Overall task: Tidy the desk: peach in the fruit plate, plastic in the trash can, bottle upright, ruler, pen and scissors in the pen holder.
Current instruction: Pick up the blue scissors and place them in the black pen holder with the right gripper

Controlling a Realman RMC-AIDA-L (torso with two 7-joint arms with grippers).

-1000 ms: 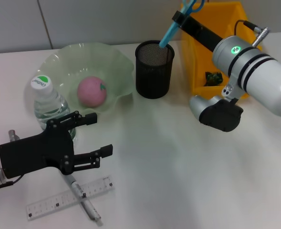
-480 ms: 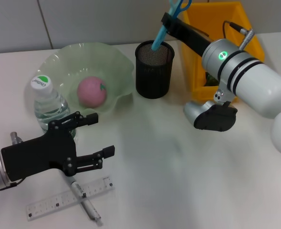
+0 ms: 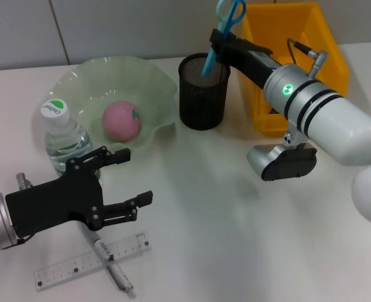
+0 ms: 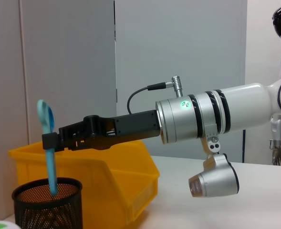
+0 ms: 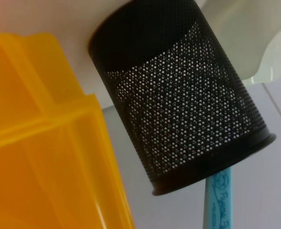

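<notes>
Head view shows the right pincer [image 3: 218,45] clamped on the blue scissors [image 3: 222,28], their long axis near upright with the tips just inside the pen holder [image 3: 203,91], so the drop is straight down. Left wrist view confirms the blade end below the rim. The left pincer [image 3: 125,179] hangs open and empty above the pen [image 3: 109,264] and ruler [image 3: 91,259] on the surface.

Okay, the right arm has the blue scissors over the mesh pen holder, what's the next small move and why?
Probably lower a little more, then open. The right gripper holds the scissors with their tips already inside the pen holder, handles well above the rim. The left gripper hovers open over the pen and ruler, which lie on the table.
</notes>
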